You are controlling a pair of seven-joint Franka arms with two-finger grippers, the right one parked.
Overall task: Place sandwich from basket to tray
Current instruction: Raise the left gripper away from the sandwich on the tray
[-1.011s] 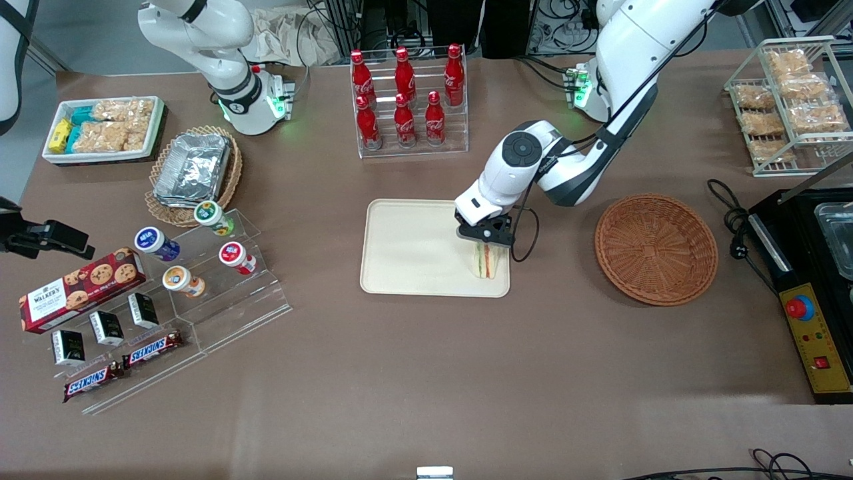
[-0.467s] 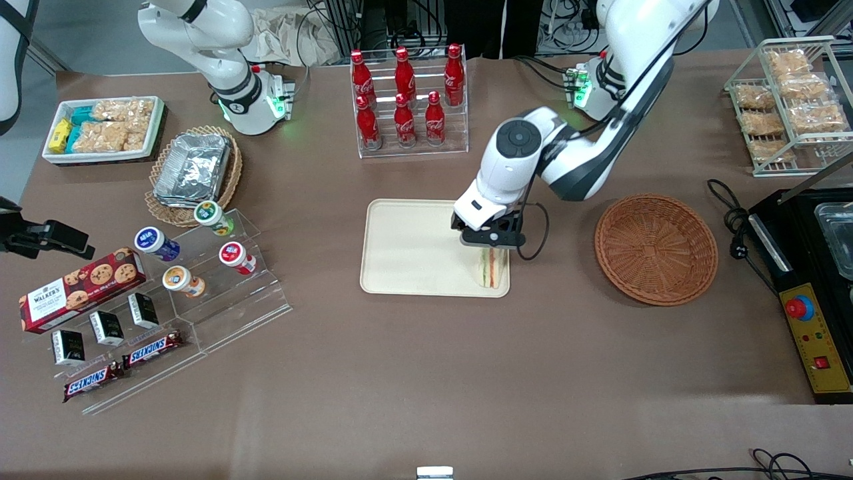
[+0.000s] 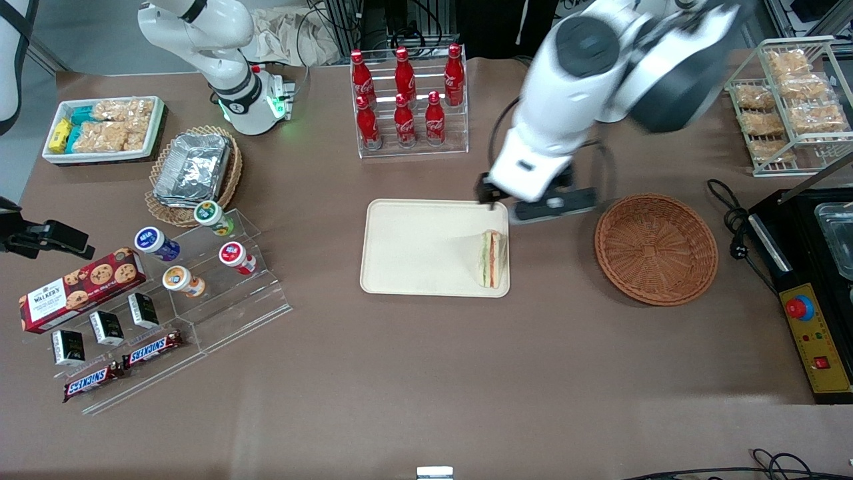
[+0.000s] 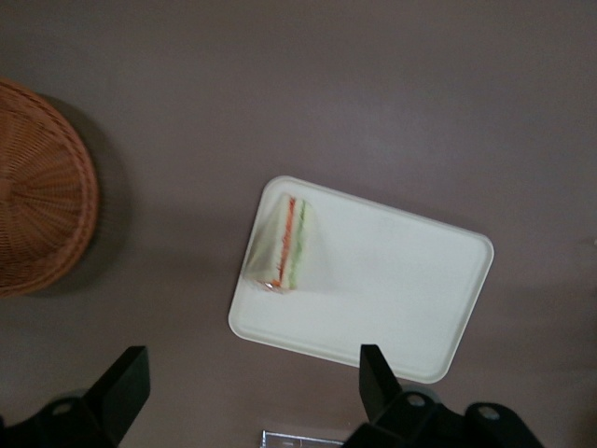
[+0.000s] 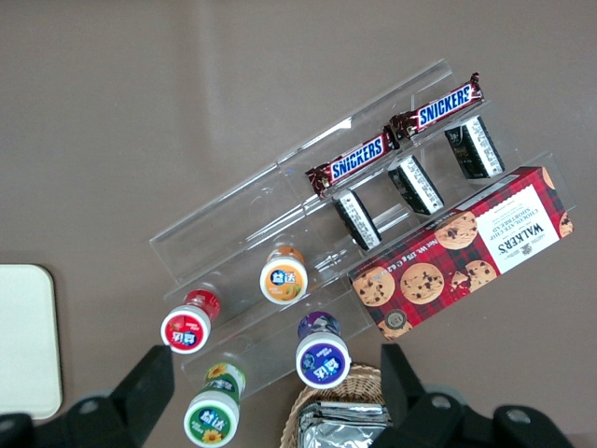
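Brown bench, sandwich released on the tray, end effector raised clear.

Compared with half a second ago, when the end effector (image 4: pixel 252 392) stood directly over the sandwich (image 3: pixel 492 259) at tray level, it has now lifted well above the bench and drawn back toward the tray's edge farthest from the front camera; its fingers (image 4: pixel 126 387) stand wide apart and hold nothing. The sandwich has stayed where it was set, lying on the tray (image 3: pixel 413 267) in the corner nearest the basket (image 3: pixel 656 249) and nearer the front camera, close against the rim. The basket, well apart toward the working arm's end of the bench, holds nothing visible. Judgement: the transfer appears complete; only the arm's withdrawal remains, and the sandwich's position hard by the rim is the sole point to note.
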